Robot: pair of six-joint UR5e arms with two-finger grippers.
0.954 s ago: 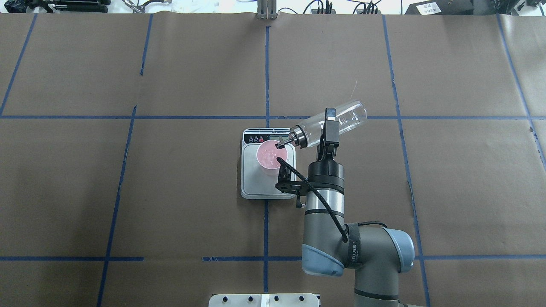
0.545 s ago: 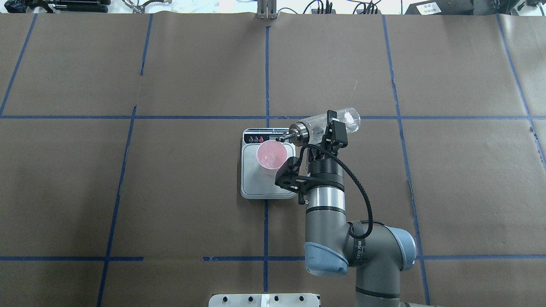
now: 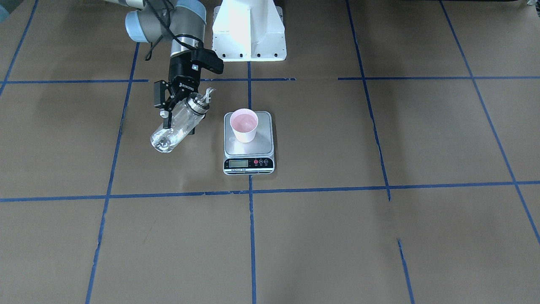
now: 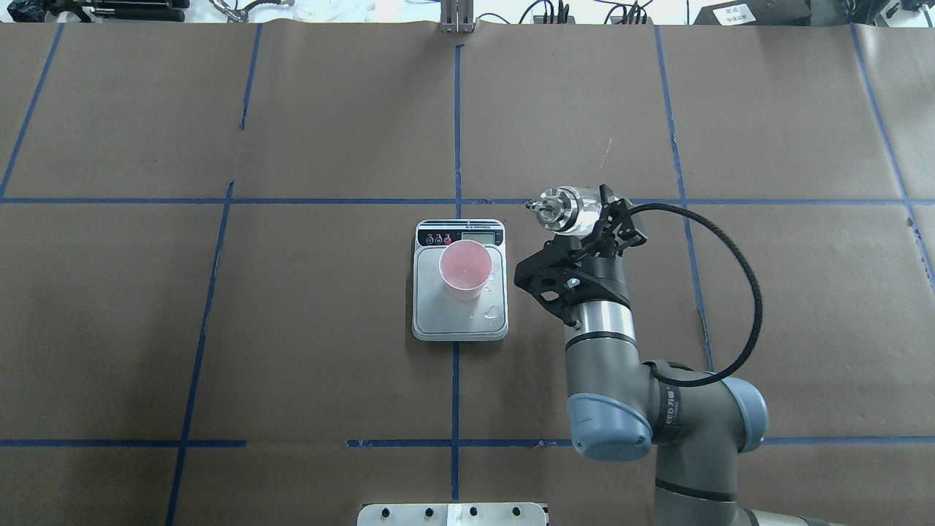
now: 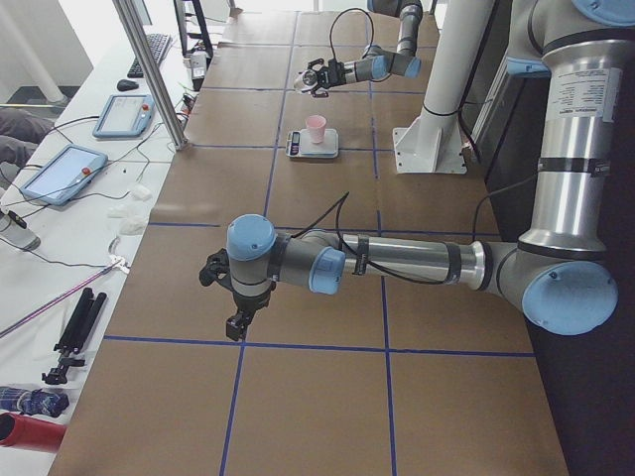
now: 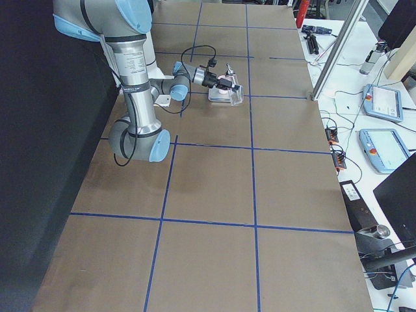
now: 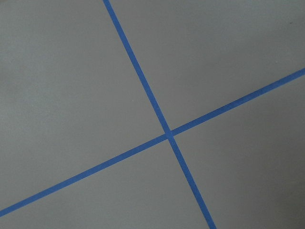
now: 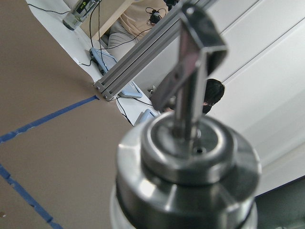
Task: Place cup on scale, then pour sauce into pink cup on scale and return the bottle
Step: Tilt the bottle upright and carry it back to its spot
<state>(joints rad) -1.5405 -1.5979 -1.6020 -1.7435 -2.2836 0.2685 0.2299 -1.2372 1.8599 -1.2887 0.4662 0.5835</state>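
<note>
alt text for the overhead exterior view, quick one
The right gripper holds the clear bottle spout-up, just right of the scale. The pink cup stands on the scale's silver platform, with what look like droplets beside it.

Bright, even light; soft shadows on the table (image 4: 292,329); bottle (image 8: 190,181) blurred close-up.

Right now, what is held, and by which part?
The right gripper holds the bottle by its glass body, below the collar; the left gripper appears empty.

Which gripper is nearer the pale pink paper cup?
Right. The right gripper holds the clear glass bottle beside the pale pink paper cup; the left gripper hangs far along the table.
</note>
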